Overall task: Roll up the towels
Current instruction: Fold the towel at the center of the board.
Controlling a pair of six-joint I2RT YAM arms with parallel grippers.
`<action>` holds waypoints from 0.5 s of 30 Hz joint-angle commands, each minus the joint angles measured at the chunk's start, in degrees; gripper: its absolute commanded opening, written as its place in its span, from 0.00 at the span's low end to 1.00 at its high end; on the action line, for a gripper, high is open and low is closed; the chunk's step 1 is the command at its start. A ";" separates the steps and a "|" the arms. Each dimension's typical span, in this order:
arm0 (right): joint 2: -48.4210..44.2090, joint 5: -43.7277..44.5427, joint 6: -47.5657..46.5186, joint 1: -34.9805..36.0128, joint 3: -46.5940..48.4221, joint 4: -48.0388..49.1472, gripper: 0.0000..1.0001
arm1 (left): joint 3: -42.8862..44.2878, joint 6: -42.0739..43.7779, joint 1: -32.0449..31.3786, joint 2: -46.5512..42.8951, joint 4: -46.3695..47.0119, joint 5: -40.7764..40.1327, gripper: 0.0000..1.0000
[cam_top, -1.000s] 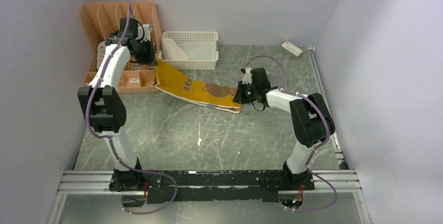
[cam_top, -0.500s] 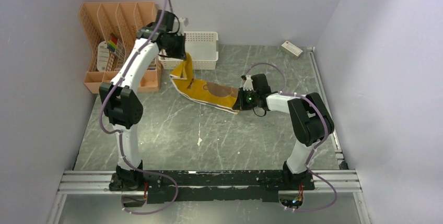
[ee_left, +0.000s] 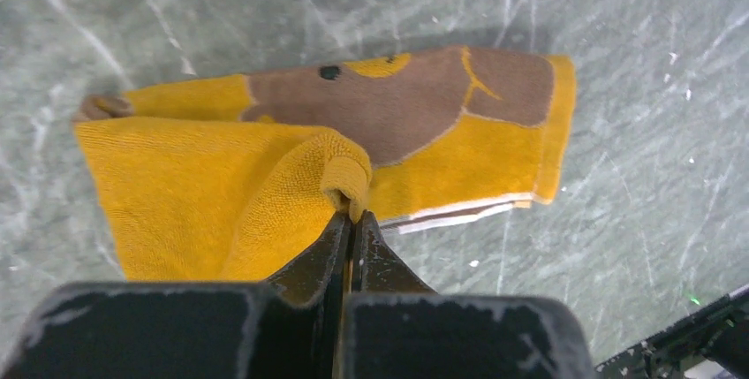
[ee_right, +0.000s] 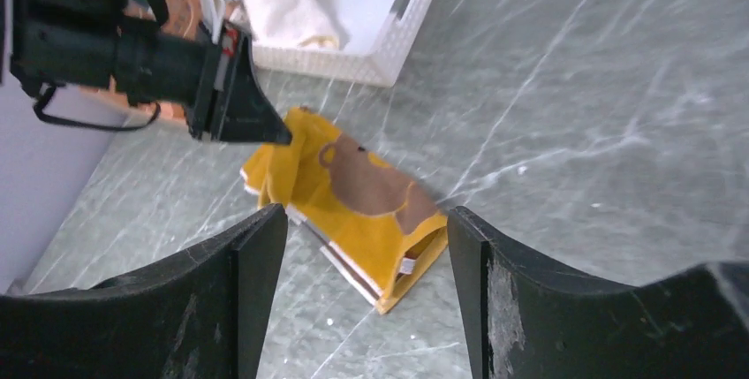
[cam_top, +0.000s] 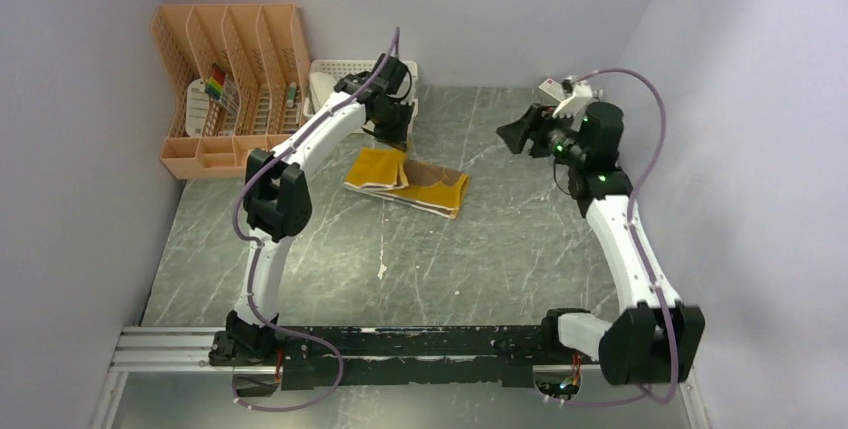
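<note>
The mustard-yellow towel (cam_top: 430, 187) with brown patches lies doubled over on the grey table, behind the middle. My left gripper (cam_top: 394, 141) is shut on a pinched fold of its upper layer (ee_left: 346, 178), and that fold hangs lifted above the rest of the yellow towel (ee_right: 371, 198). My right gripper (cam_top: 516, 135) is open and raised well to the right of the towel, touching nothing. In the right wrist view its jaws (ee_right: 366, 220) stand wide apart with the towel far below. The white towel (ee_right: 287, 12) lies in the white basket (ee_right: 389, 39).
An orange divider rack (cam_top: 225, 69) stands at the back left beside the white basket (cam_top: 345, 69). A small box (cam_top: 548, 86) sits at the back right by the right arm. Walls close in on three sides; a metal rail (cam_top: 400, 344) runs along the near edge.
My right gripper has let go of the yellow towel's right end, opened, and risen back to the right. My left gripper has carried the towel's left end rightward, folding it over.
</note>
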 commanded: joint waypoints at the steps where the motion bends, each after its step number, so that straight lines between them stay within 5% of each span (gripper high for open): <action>1: -5.35 2.68 2.47 -2.13 -3.56 -3.20 0.68 | -0.49 -4.60 -1.26 -0.30 0.17 3.46 0.07; 6: -9.03 5.42 5.53 -2.53 -8.79 -1.10 0.68 | -6.26 -10.20 -2.96 -1.09 5.08 9.62 0.07; 15: -9.57 6.10 4.74 -2.71 -9.47 -3.62 0.69 | 3.03 -13.87 -6.42 7.67 4.02 12.22 0.07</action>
